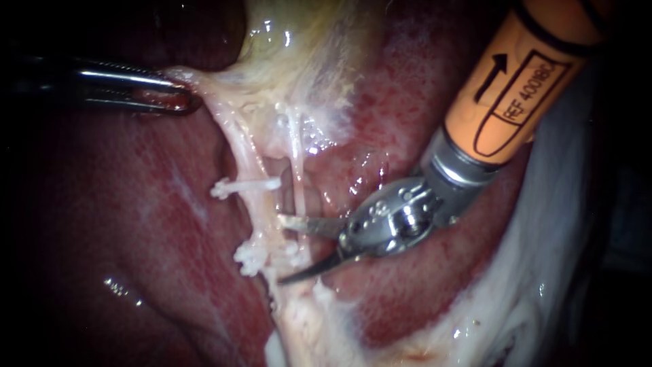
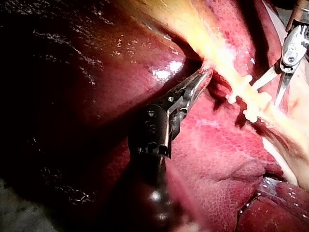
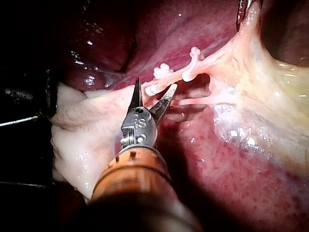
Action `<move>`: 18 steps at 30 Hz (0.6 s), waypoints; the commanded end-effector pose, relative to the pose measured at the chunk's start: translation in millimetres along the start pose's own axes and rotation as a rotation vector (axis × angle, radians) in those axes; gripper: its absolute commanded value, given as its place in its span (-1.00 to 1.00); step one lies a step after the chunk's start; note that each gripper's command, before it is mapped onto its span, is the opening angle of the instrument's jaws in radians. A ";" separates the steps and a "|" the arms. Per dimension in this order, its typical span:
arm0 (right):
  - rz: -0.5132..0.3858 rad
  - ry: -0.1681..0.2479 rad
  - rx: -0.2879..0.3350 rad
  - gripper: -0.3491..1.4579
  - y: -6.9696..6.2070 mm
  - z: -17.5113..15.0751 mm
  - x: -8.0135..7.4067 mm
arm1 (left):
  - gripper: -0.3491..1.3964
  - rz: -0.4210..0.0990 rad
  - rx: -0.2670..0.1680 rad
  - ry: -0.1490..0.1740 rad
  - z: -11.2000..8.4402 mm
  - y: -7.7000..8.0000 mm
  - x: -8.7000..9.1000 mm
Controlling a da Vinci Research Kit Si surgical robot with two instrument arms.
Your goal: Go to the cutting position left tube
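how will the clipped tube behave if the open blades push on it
Probably floppy: the tube is thin and pale, and looks taut only because the left instrument grips tissue at its upper end. Likely slippery, since wet glints show on the surfaces around it. The clips may stiffen it slightly where they sit.

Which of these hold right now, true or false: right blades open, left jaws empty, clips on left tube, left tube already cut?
1. The right instrument has its blades open. True.
2. The left instrument has open jaws that hold nothing. False: they are shut on a strand of pale tissue.
3. White clips sit on the left tube. True.
4. The left tube is cut through. False: it runs whole between the clips, and the open blades are only beside it.
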 end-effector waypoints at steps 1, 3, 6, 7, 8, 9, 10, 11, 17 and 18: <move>0.017 0.003 0.013 0.84 0.2 0.0 -0.2 | -1.00 -0.001 0.001 0.001 0.0 0.1 0.0; 0.048 0.013 0.025 0.84 0.5 0.2 -0.5 | -1.00 -0.001 0.002 0.001 0.0 0.2 0.0; 0.085 0.026 0.042 0.86 1.0 0.5 -0.7 | -1.00 -0.001 0.002 0.001 -0.1 0.2 0.1; 0.097 0.033 0.047 0.86 1.1 0.7 -0.7 | -1.00 -0.001 0.002 0.001 -0.1 0.3 0.1; 0.103 0.036 0.052 0.86 1.2 0.8 -0.7 | -1.00 -0.001 0.002 0.001 -0.1 0.3 0.1; 0.113 0.039 0.062 0.86 1.4 1.0 -0.7 | -1.00 -0.001 0.002 0.001 -0.1 0.3 0.1; 0.116 0.039 0.065 0.86 1.5 1.2 -0.7 | -1.00 -0.001 0.002 0.001 -0.1 0.3 0.1; 0.119 0.039 0.072 0.86 1.5 1.4 -0.7 | -1.00 -0.001 0.002 0.001 -0.1 0.3 0.1; 0.157 0.074 0.130 0.86 1.6 2.8 -0.7 | -1.00 -0.001 0.002 0.001 -0.1 0.3 0.1; 0.161 0.082 0.146 0.86 1.6 2.9 -0.7 | -1.00 -0.001 0.002 0.001 -0.1 0.3 0.1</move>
